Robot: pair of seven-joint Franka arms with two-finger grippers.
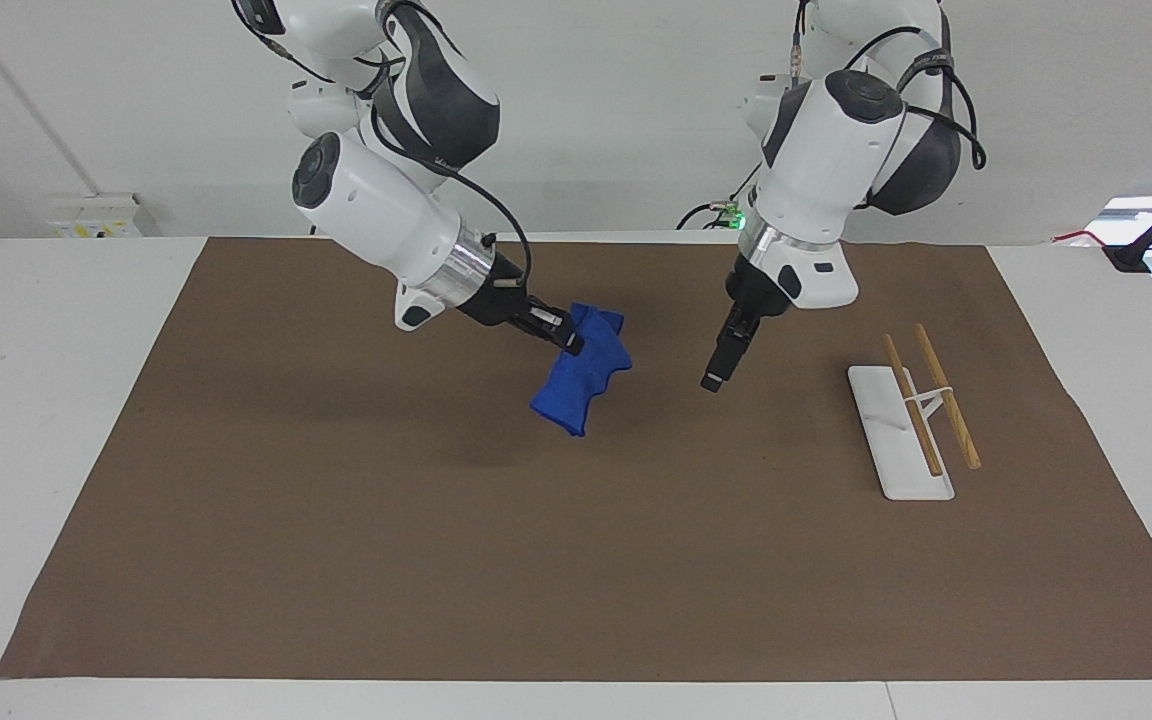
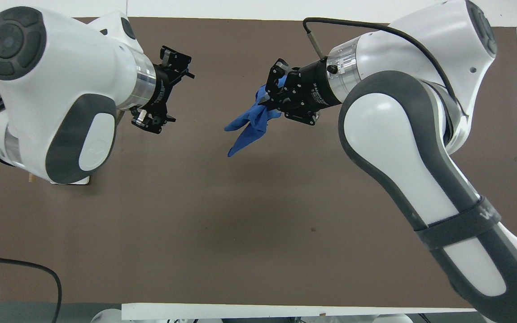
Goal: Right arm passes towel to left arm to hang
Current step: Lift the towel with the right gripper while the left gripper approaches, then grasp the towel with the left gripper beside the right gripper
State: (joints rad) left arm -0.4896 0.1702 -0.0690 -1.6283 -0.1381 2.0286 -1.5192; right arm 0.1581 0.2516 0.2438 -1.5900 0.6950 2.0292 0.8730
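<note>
The bright blue towel [image 1: 580, 375] hangs crumpled in the air over the table's [image 1: 576, 560] middle, pinched at its upper edge by the right tool [image 1: 568, 341].

The right gripper [image 1: 566, 340] is up over the middle of the brown mat [image 1: 336, 500], clamped on the blue towel [image 1: 581, 380], which droops below it. The left gripper [image 1: 714, 378] hangs just beside the towel, apart from it. A rack [image 1: 911, 415] stands toward the left arm's end.

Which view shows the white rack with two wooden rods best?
The facing view: the white rack with two wooden rods stands fully visible on the brown mat. In the overhead view the left arm hides all but a sliver.
</note>
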